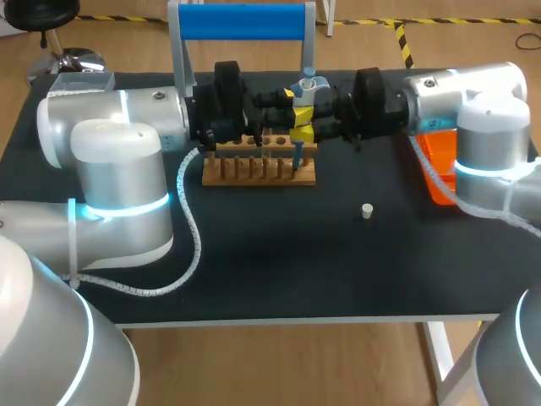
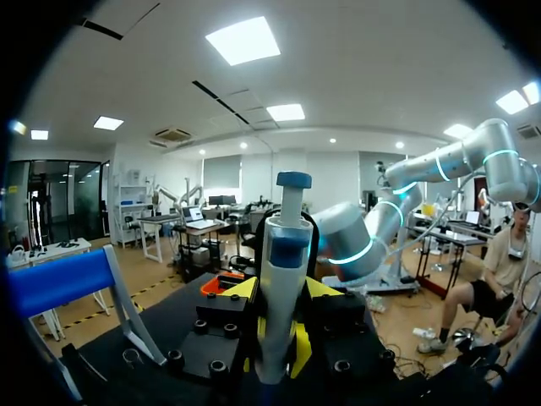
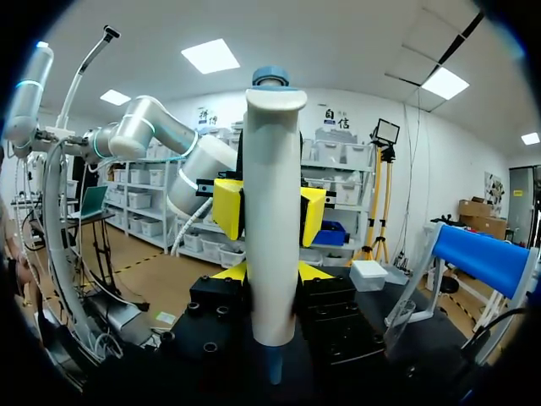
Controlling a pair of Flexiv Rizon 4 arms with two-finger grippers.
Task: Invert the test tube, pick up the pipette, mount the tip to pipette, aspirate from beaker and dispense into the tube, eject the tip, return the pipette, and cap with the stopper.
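The pipette stands upright over the far middle of the desk. It is a smooth white plastic barrel with a flared collar and a round blue plunger cap. The left gripper and the right gripper meet on it from opposite sides. Each has its yellow tips pressed against the barrel's two flanks, so both are clamped on it. The fingers behind the tips are blocky matte black pieces with recessed screw holes.

Below the grippers the barrel narrows to a thin blue end that reaches down to the rack. The rack is a low block of bare wood with a row of slim uprights along its front and holes on top. The black gripper bodies hide the middle of the pipette in the head view. They also cover the back of the rack, so I cannot tell whether a tube stands there, or whether the blue end touches the wood.

The stopper, a small pale plug, sits alone on the matte black desk, well apart from the rack and nearer the front. An orange tray is mostly hidden behind the right arm. A stand with a padded blue bar rises behind the rack.
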